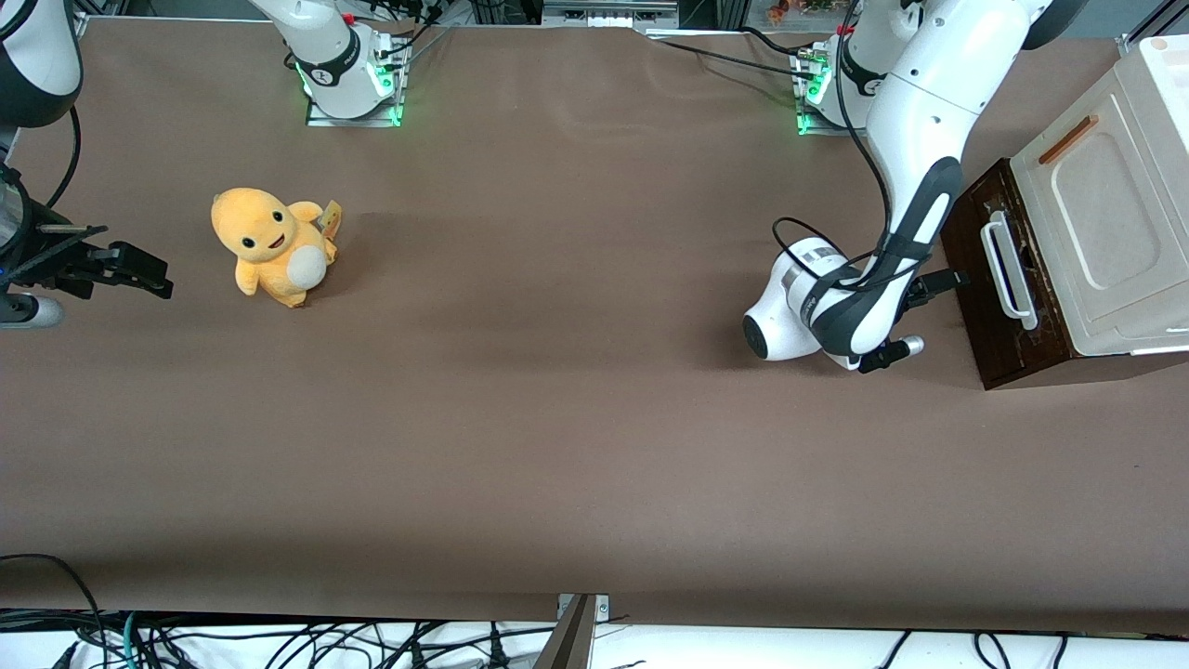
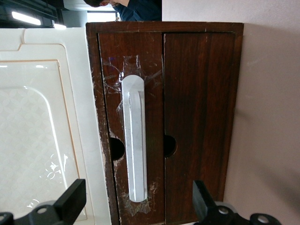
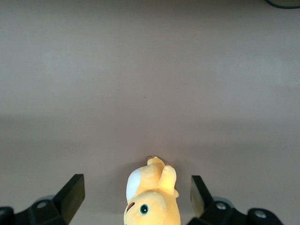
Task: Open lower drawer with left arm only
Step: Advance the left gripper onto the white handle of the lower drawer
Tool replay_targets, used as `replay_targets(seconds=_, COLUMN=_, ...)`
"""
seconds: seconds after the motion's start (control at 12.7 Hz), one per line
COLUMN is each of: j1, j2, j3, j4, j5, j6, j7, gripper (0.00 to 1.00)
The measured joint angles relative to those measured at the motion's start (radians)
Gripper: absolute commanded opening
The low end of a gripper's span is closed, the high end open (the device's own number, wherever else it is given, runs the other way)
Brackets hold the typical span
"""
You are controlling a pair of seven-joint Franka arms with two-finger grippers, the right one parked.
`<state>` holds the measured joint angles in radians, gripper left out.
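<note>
Partly hidden by the left arm (image 1: 915,139), the gripper (image 2: 138,208) hangs spread wide just before the shut lower drawer (image 2: 133,84): scuffed dark wood, rounded white handle (image 2: 134,150), under the cream cabinet (image 1: 1105,214)

Lower drawer (image 2: 140,117): dark brown wood front, visible grain, semi-gloss varnish, scuffed and scratched, clear tape residue around handle. Handle (image 2: 134,140): white plastic, smooth, faint sheen. Cabinet (image 2: 42,117): cream plastic, glossy, textured panel catches light. Surface (image 1: 557,418): brown cloth-like cover, matt, slight creases. Left arm (image 1: 920,111): white glossy plastic shell, dark grey joint covers. Gripper (image 2: 140,206) in front of drawer, fingers (image 2: 72,199) spread, matt black plastic. Plush toy (image 1: 269,246): yellow-orange fuzzy fabric.
</note>
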<state>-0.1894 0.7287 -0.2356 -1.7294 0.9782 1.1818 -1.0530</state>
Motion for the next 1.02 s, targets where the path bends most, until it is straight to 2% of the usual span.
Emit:
replay_targets(seconds=0.24, j1=0.006, j2=0.006, j3=0.002, j4=-0.011, j5=0.033, j6=-0.014, j7=-0.018, gripper=1.00)
replay_targets(seconds=1.02, j1=0.059, j2=0.019, j3=0.007, j4=-0.045, j5=0.057, j6=-0.022, j7=-0.034, gripper=1.00)
